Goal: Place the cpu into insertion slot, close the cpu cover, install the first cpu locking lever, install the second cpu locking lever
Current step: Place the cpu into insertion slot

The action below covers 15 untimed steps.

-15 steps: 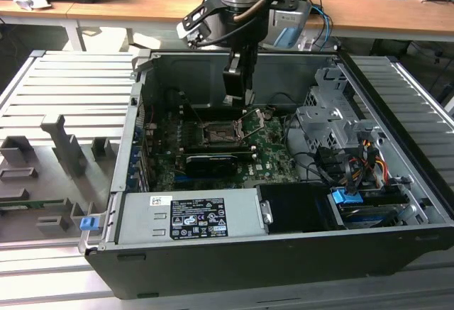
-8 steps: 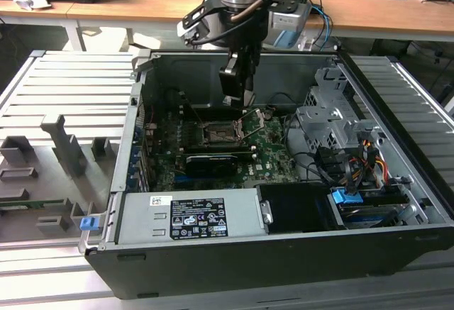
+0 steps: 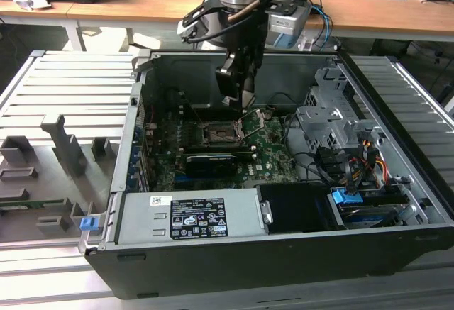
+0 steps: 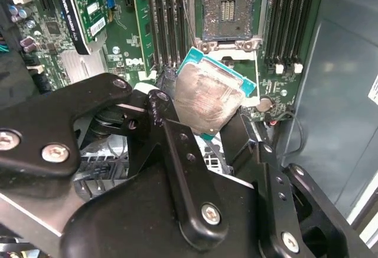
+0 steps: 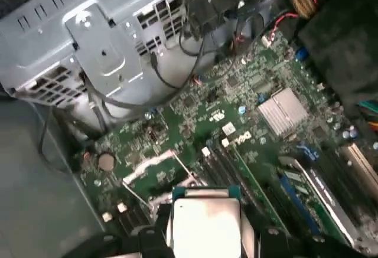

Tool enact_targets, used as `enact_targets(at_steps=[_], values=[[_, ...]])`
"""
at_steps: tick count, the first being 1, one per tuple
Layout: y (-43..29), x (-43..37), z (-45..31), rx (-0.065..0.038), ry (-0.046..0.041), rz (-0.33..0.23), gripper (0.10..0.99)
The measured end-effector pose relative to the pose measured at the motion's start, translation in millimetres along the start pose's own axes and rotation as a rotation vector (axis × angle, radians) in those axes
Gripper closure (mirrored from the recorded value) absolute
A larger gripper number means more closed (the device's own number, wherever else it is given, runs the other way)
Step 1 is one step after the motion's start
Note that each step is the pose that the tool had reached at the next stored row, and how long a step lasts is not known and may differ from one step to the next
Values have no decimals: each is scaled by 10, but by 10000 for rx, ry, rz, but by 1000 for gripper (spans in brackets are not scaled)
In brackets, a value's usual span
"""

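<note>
Chip (image 4: 207, 95): held in the air by my gripper (image 4: 199, 115), tilted, with its dull grey metal top toward the second wrist view and a green edge showing along two sides.
Tool state: my fingers (image 4: 168, 127) press onto two opposite edges of the chip and pinch it between them.
Chip position: not seated. It hangs over the board just beside the socket and close to the memory slots (image 4: 283, 28).
Socket (image 4: 229, 10): bare, contact field exposed, nothing resting in it.
Cover (image 3: 254, 121): raised, standing up at the socket's edge on the exterior view's right.
Arm: reaches down into the open computer case (image 3: 213, 267). In the exterior view my gripper sits just above the raised cover.
Board (image 3: 278, 158): green, flat on the case floor.
Neighbouring part: a long black card (image 3: 211, 162) stands on the board near the socket, apart from the chip.
</note>
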<state>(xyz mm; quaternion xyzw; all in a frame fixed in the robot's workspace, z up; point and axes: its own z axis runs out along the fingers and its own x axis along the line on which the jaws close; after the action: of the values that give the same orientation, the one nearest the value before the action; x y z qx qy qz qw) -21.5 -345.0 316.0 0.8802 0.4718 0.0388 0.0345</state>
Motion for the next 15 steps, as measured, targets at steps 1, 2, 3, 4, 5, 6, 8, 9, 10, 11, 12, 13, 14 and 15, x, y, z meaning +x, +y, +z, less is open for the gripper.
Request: enact_targets(at_steps=[1,2,3,4,5,6,8,9,10,11,12,13,14,15], values=[[-1,1,2,-5,-15,144,545],[-2,1,4,-10,-30,304,545],[-2,2,6,-14,-41,411,545],[-3,2,8,-18,-51,512,545],[-3,2,9,-22,-60,613,545],[-3,2,10,-25,-69,694,545],[-4,3,17,-29,-81,820,545],[-5,2,25,-29,-80,820,545],[-7,1,44,11,-18,630,545],[-8,1,56,50,53,311,545],[-10,2,70,58,71,157,545],[-11,1,87,66,90,-72,545],[-13,0,103,75,110,-283,545],[-14,0,120,84,131,-495,545]])
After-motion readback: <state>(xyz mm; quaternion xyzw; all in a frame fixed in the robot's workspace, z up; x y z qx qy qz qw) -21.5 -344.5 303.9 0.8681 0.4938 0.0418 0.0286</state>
